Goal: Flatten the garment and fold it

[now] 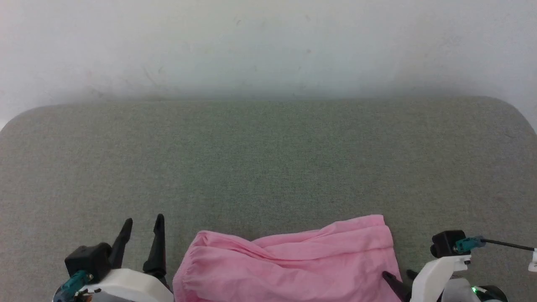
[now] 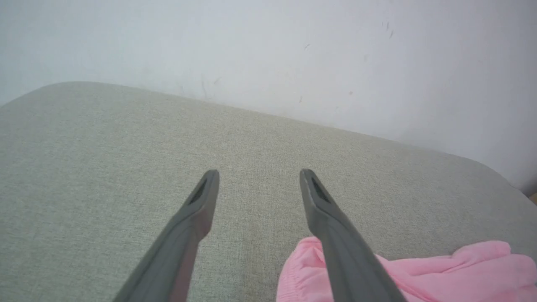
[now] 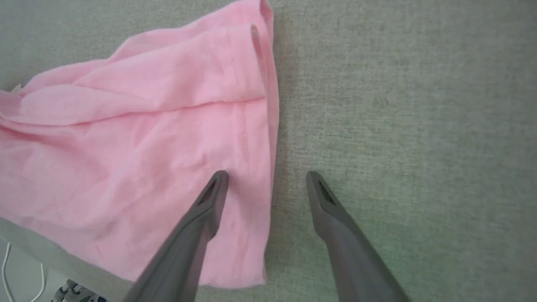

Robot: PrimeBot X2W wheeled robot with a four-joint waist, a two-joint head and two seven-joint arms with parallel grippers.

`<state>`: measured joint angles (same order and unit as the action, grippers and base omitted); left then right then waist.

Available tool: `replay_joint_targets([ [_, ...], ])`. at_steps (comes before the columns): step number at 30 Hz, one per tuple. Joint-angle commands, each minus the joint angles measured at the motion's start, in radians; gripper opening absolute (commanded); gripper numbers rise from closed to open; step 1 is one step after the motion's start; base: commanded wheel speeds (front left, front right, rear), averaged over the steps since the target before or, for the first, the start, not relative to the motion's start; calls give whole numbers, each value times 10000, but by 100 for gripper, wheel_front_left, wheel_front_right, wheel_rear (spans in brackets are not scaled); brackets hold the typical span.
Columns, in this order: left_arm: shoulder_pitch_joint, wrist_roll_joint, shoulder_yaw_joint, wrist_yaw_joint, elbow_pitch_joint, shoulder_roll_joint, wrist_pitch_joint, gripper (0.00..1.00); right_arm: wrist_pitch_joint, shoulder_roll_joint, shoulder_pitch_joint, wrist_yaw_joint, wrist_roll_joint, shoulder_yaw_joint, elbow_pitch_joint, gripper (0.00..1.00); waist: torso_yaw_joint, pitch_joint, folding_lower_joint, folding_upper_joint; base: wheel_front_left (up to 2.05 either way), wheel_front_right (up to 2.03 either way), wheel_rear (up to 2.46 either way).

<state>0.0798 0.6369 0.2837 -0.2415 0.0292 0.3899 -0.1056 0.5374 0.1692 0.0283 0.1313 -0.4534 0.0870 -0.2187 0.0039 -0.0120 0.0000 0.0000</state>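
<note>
The light-pink garment [image 1: 289, 264] lies crumpled in a wide heap at the near edge of the grey fabric surface [image 1: 268, 159], with folds running across it. My left gripper [image 1: 142, 224] stands open just left of the heap, with nothing between its fingers. In the left wrist view the left gripper [image 2: 259, 174] hovers over bare surface, and the garment [image 2: 453, 268] lies behind its right finger. My right gripper [image 3: 267, 175] is open and straddles the hemmed right edge of the garment [image 3: 147, 138], one finger above the cloth and one above the surface. The head view shows the right gripper [image 1: 400, 277] at the heap's right corner.
A white wall [image 1: 268, 42] rises behind the surface's far edge. The surface has rounded far corners. In the right wrist view the near edge of the surface [image 3: 50, 256] shows, with a white cable [image 3: 8, 277] below it.
</note>
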Motion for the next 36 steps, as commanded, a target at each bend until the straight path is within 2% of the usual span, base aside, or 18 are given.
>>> replay_joint_targets([
  [1,-245,-304,-42,153,-145,20,-615,100,115,5,-263,-6,-102,69,-302,100,193,-148,0,0,0,0,0],
  [4,-341,-736,-106,258,-357,31,-1246,100,352,21,-414,-6,-138,177,-822,100,361,-201,0,0,0,0,0],
  [9,-265,-1234,-322,412,-502,-176,-1529,100,1152,-28,-378,-6,-391,427,-1496,100,522,-204,0,0,0,0,0],
  [10,-221,-1308,-371,453,-530,-216,-1542,100,1298,-20,-354,-6,-421,485,-1533,80,543,-186,0,0,0,0,0],
  [11,-183,-1384,-434,491,-548,-252,-1549,100,1374,-55,-334,-6,-495,497,-1539,34,552,-173,0,0,0,0,0],
  [12,-149,-1467,-520,520,-527,-299,-1553,100,1459,-103,-317,-6,-592,508,-1535,4,552,-151,0,0,0,0,0],
  [13,-77,-1552,-586,531,-516,-346,-1555,100,1500,-115,-314,-6,-619,527,-1501,0,546,-124,0,0,0,0,0],
  [19,346,-1872,-901,673,-370,-629,-1559,100,923,-92,-465,-6,-708,544,-773,0,465,98,0,0,0,0,0],
  [26,511,-2068,-1003,742,-239,-770,-1561,100,385,69,-285,-6,-589,-158,171,0,403,273,0,0,0,0,0],
  [31,617,-2139,-1036,812,-187,-836,-1561,100,575,278,287,-6,-296,-1188,926,0,238,289,0,0,0,0,0],
  [36,644,-2187,-1041,871,-213,-919,-1561,100,924,11,1016,-6,42,-2723,1698,0,149,318,0,0,0,0,0],
])
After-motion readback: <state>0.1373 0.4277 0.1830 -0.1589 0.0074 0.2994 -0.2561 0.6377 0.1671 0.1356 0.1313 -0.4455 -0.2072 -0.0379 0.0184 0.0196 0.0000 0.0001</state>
